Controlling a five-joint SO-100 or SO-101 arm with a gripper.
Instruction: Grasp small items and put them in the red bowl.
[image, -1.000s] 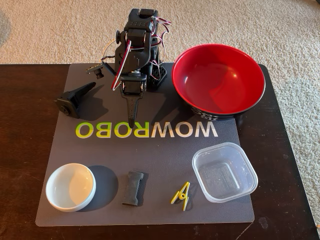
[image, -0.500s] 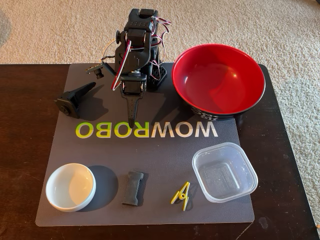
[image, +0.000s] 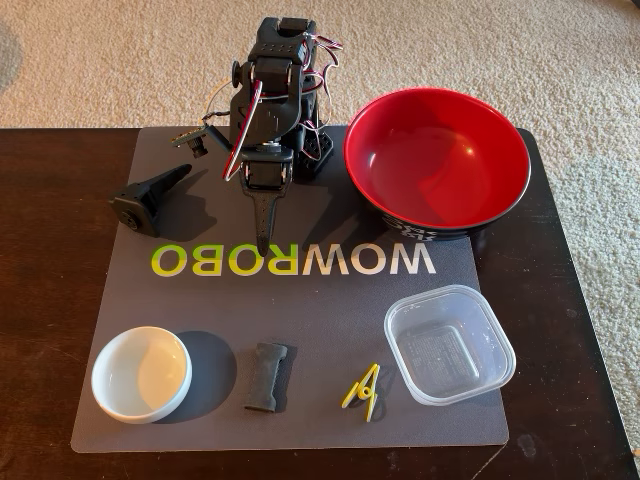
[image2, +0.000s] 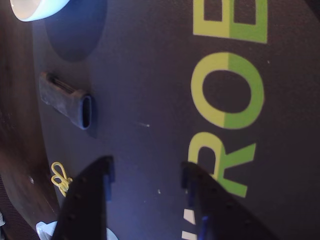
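Note:
In the fixed view the red bowl (image: 440, 165) stands empty at the mat's back right. Along the front lie a small white dish (image: 140, 373), a dark grey ribbed piece (image: 266, 376), a yellow clip (image: 362, 388) and a clear square container (image: 449, 343). A black wedge part (image: 150, 197) rests at the back left. My gripper (image: 263, 240) points down over the lettering, well apart from every item. In the wrist view my gripper (image2: 146, 167) has its fingers apart over bare mat, holding nothing; the ribbed piece (image2: 67, 100), the clip (image2: 60, 177) and the dish's edge (image2: 35, 7) lie to the left.
A grey mat (image: 330, 310) with green WOWROBO lettering (image: 295, 260) covers a dark wooden table (image: 45, 300). The arm's folded body (image: 275, 100) and its wires stand at the back centre beside the bowl. Beige carpet surrounds the table.

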